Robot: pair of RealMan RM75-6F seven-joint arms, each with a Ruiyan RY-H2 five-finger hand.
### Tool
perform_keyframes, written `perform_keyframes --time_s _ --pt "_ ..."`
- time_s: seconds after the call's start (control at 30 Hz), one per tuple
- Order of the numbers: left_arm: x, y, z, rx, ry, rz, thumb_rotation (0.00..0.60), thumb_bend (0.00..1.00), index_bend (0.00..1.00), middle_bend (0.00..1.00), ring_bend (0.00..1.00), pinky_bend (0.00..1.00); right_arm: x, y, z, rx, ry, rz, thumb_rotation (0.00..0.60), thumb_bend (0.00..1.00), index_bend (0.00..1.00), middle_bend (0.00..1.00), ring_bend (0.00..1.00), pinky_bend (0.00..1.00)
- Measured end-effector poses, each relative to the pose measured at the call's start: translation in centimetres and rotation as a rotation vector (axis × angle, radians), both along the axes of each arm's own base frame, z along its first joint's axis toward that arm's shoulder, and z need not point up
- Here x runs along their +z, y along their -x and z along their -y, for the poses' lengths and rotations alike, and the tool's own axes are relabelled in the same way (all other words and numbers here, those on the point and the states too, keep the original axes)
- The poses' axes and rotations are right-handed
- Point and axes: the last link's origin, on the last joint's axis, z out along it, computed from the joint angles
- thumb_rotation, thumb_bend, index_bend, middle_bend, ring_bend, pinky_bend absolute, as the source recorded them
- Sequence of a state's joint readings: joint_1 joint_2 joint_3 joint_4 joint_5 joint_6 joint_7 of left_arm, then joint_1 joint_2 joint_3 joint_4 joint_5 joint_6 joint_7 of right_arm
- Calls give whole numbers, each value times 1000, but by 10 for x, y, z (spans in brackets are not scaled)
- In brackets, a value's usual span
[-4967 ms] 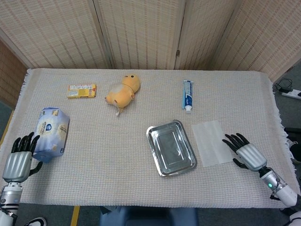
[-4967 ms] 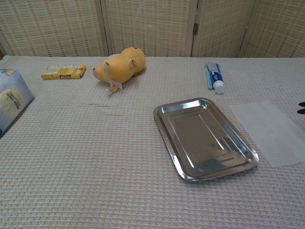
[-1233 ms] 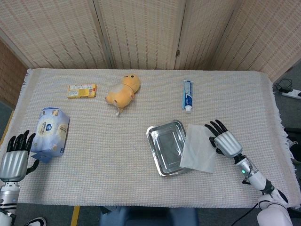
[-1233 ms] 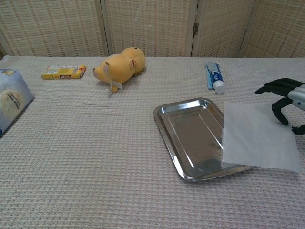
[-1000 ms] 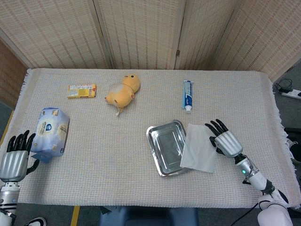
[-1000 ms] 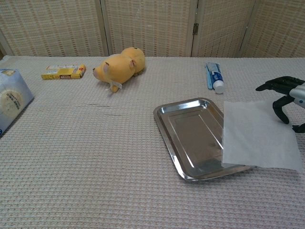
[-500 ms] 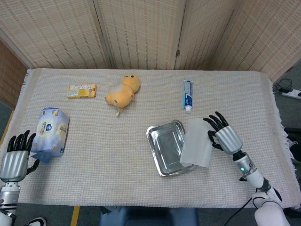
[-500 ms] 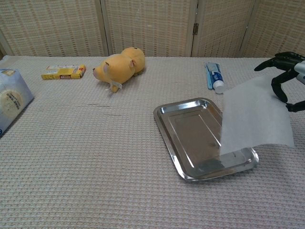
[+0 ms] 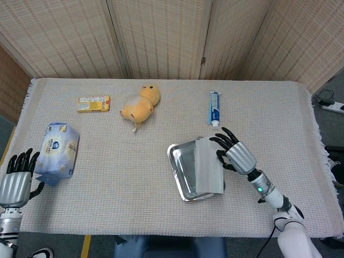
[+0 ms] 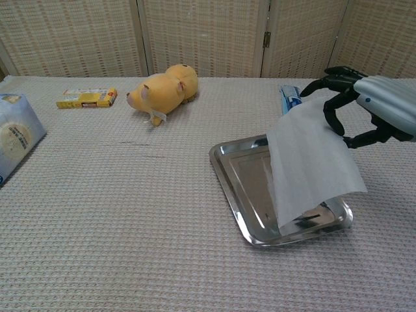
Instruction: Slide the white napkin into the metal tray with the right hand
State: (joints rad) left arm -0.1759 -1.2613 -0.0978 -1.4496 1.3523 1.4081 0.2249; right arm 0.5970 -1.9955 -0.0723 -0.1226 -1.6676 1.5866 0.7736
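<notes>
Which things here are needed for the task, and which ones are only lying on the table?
Needed: white napkin, metal tray, right hand.
Only lying there: plush toy, toothpaste tube, yellow box, tissue pack, left hand.

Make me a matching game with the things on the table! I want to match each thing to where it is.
Things:
1. white napkin
2. toothpaste tube
3. yellow plush toy
4. blue tissue pack

Places:
A. at the table's left edge, near the left hand
B. hanging from the right hand over the metal tray
C. far side, next to the small yellow box
D. far side, beyond the tray

Pairs: 1-B, 2-D, 3-C, 4-A
</notes>
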Motion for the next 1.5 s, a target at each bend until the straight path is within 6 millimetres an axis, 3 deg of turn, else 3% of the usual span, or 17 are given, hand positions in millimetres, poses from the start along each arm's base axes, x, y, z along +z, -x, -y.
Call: perform_keyframes --time_s 0.37,0.77,1.27,1.33,1.43,1.5 --pt "1 2 -1 10 -9 -7 600 348 0 0 0 0 -20 -25 11 40 -134 45 600 505 507 247 168 0" --pt "-5 8 -7 38 1 -27 600 349 0 0 0 0 -35 -28 28 27 -284 -97 600 505 507 240 147 0" --pt "-6 10 -9 49 7 -28 600 349 0 0 0 0 -34 -27 39 34 -264 -225 600 506 504 228 132 0" --pt "-6 10 -9 50 8 -28 600 369 0 0 0 0 -34 -26 39 35 -260 -235 600 516 481 219 124 0" --pt "-7 11 -9 59 14 -25 600 476 0 0 0 0 -35 -25 39 40 -250 -261 600 545 426 194 102 0" --pt "-7 11 -9 62 14 -27 600 484 0 0 0 0 -36 -24 40 35 -249 -281 600 548 357 163 76 0"
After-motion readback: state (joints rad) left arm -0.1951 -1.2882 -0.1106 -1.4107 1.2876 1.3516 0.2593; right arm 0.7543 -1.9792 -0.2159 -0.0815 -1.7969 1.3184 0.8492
